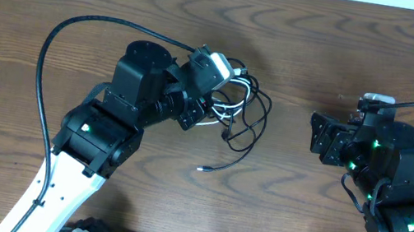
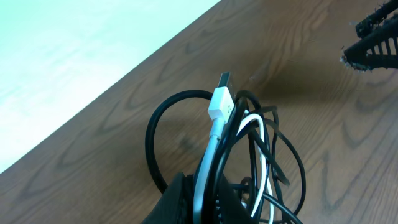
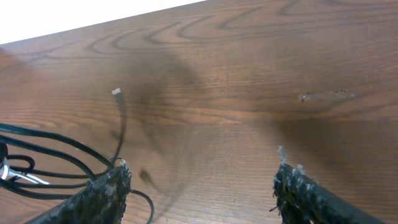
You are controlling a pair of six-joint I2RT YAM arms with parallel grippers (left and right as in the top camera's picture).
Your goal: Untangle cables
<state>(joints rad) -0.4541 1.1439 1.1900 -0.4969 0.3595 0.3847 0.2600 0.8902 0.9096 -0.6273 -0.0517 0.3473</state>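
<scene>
The left arm [image 1: 132, 92] reaches from the near left toward the middle, wrist bent right, jaws clamped on the cables [image 2: 221, 106]. The right arm [image 1: 387, 161] points left, jaws wide apart, empty.

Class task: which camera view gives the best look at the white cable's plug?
The left wrist view: the white cable's plug fills the centre, metal tip up, among black cables. Overhead shows the plug smaller, beside white loops in the tangle; the right wrist view catches a white scrap at its left edge, no plug.
</scene>
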